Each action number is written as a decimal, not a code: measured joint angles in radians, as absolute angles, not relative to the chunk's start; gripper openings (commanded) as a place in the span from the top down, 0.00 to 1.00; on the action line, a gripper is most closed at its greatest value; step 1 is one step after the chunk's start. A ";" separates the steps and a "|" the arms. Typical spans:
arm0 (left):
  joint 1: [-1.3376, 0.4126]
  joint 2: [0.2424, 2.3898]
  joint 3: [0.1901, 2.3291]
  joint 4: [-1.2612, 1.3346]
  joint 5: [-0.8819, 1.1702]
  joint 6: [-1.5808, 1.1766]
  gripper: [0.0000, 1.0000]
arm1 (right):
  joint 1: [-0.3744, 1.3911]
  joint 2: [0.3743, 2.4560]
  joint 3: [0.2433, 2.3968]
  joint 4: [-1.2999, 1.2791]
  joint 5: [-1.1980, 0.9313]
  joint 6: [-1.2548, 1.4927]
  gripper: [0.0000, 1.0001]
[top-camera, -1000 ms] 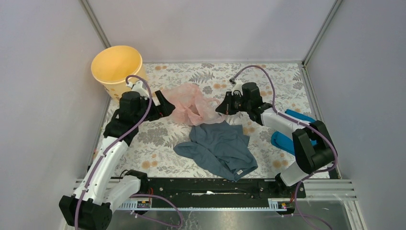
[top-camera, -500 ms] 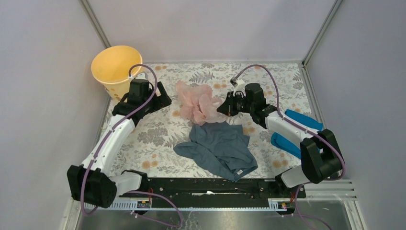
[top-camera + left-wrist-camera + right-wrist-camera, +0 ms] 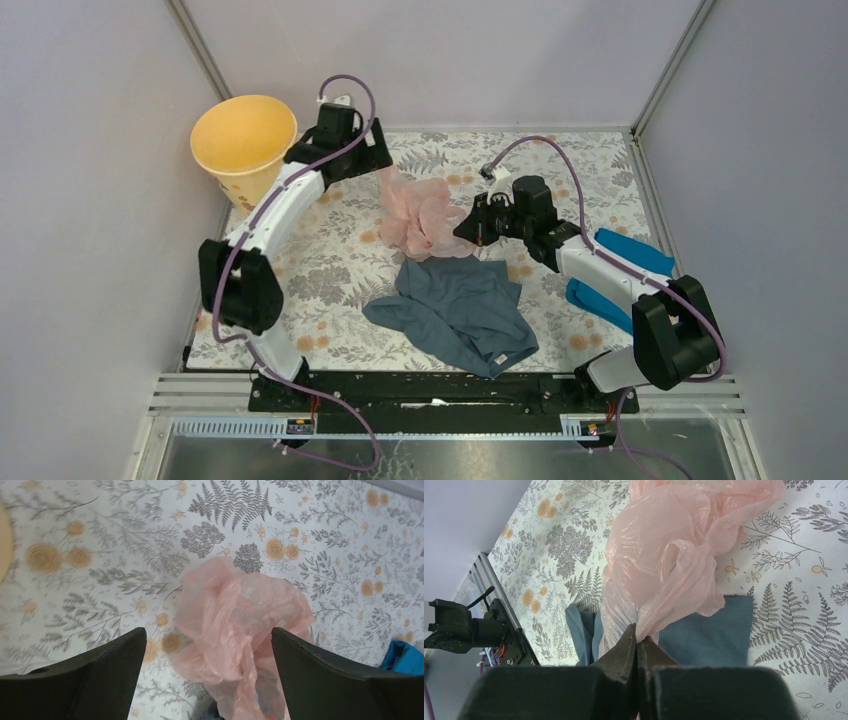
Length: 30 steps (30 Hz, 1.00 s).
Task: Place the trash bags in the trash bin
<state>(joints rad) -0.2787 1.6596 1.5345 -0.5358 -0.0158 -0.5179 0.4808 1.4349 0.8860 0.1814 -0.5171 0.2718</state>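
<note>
The pale-pink trash bag (image 3: 420, 215) lies crumpled in the middle of the floral table. It also shows in the left wrist view (image 3: 240, 625) and the right wrist view (image 3: 664, 555). My right gripper (image 3: 463, 228) is shut on the bag's right edge, with the film pinched between its fingertips in the right wrist view (image 3: 637, 636). My left gripper (image 3: 380, 158) is open and empty, raised above the far-left side of the bag, which shows between its spread jaws (image 3: 208, 630). The yellow-orange trash bin (image 3: 243, 140) stands upright at the back left corner, just left of the left gripper.
A grey-blue garment (image 3: 460, 310) lies in front of the bag, partly under it (image 3: 714, 635). A bright blue folded cloth (image 3: 615, 270) lies at the right under the right arm. Grey walls close the table on three sides.
My left arm has swung from beside the bag up and toward the back, near the bin, open and without the bag. The bag has bunched up narrower. The right gripper stays shut on it.
</note>
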 measured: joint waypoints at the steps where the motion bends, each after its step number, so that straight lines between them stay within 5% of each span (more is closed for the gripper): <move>1: -0.292 1.704 1.578 -0.549 -0.020 -0.509 0.02 | 0.481 1.435 0.885 0.180 -0.517 0.270 1.00; 16: -0.398 2.020 1.861 -0.727 -0.192 -0.395 0.40 | 0.483 1.395 0.871 0.167 -0.517 0.265 1.00; 19: -0.411 2.032 1.872 -0.734 -0.225 -0.381 0.57 | 0.483 1.392 0.862 0.166 -0.516 0.265 1.00; 23: -0.406 2.033 1.873 -0.731 -0.245 -0.369 0.96 | 0.485 1.386 0.857 0.143 -0.513 0.270 1.00; 30: -0.395 2.016 1.828 -0.665 -0.257 -0.371 1.00 | 0.487 1.390 0.859 0.022 -0.334 0.424 1.00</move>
<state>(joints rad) -0.3946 2.0155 1.8282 -0.6655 -0.2569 -0.3706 0.4870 1.3895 0.8585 0.0216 -0.3340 0.4240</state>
